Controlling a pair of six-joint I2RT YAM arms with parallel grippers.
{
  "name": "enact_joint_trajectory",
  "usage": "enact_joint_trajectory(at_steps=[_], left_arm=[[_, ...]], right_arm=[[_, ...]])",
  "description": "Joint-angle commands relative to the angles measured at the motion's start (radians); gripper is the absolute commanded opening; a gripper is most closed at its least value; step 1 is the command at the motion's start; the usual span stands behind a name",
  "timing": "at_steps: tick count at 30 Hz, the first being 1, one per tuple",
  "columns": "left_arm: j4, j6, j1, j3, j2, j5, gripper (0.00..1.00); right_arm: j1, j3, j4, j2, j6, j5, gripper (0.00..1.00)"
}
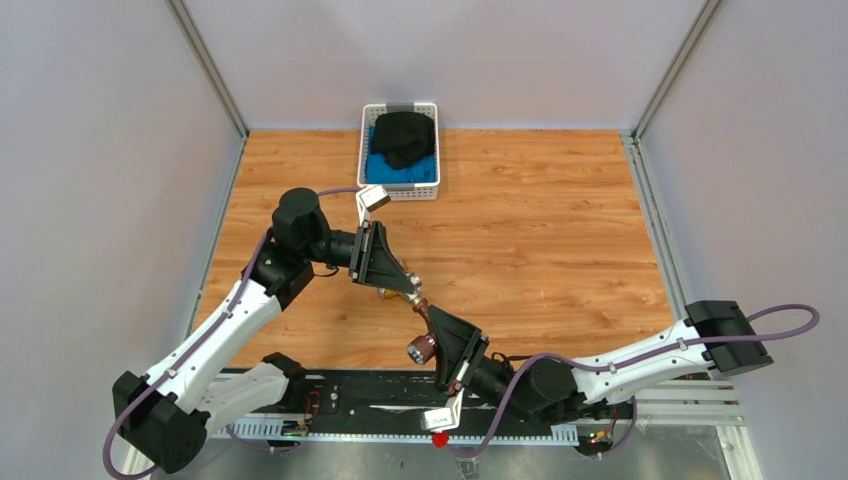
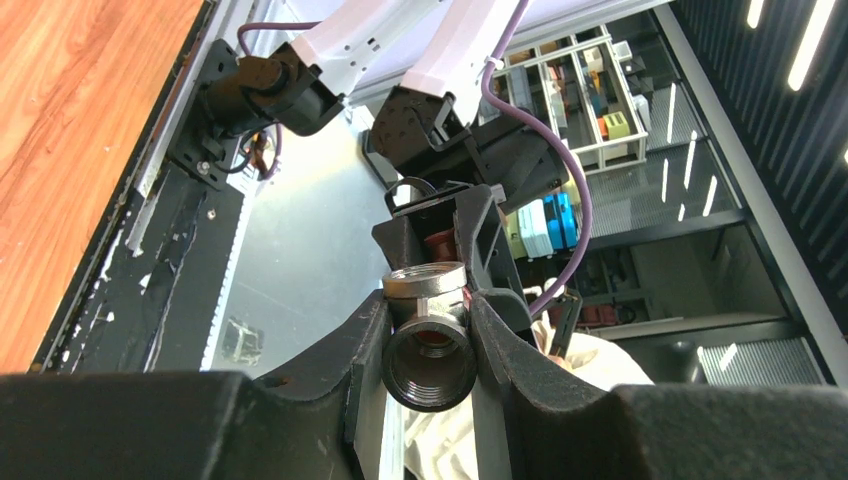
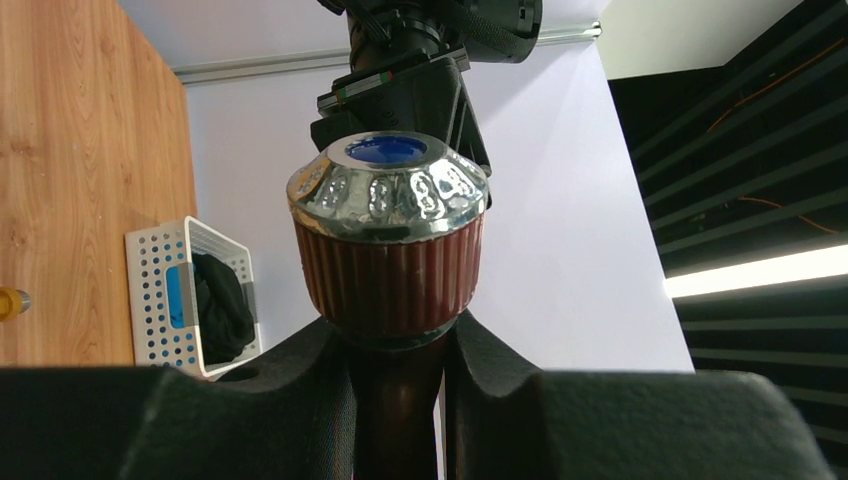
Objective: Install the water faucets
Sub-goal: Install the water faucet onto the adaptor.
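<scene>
Pale grey wall panels (image 1: 100,150) box in a wood-grain tabletop (image 1: 540,230), with aluminium posts (image 1: 210,70) at the far corners. A white perforated basket (image 1: 410,192) stands against the back wall, holding a black cloth (image 1: 403,138) over a blue cloth (image 1: 400,172). Beyond the table's near edge are shelving racks (image 2: 590,90) of coloured boxes and strip lights (image 2: 815,45) glowing on a dark slatted surface.

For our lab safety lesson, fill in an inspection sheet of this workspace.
Surface: wooden table.
Job's things: red-brown faucet raised between the grippers; brass faucet lying on the table.
Clutter: white basket holding dark cloth and blue cloth.
Grippers: left gripper shut on grey threaded piece; right gripper shut on the red-brown faucet below its knob.
Cables: purple cables along both arms.
Surroundings: pale walls.
</scene>
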Motion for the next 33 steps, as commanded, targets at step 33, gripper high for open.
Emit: enact_joint_trajectory(at_steps=[33], left_arm=[[0.232,-0.075,-0.007,-0.023,0.035,-0.091,0.00]], right_arm=[[-0.054,0.109,-0.395,-0.119,0.500,0.080,0.00]])
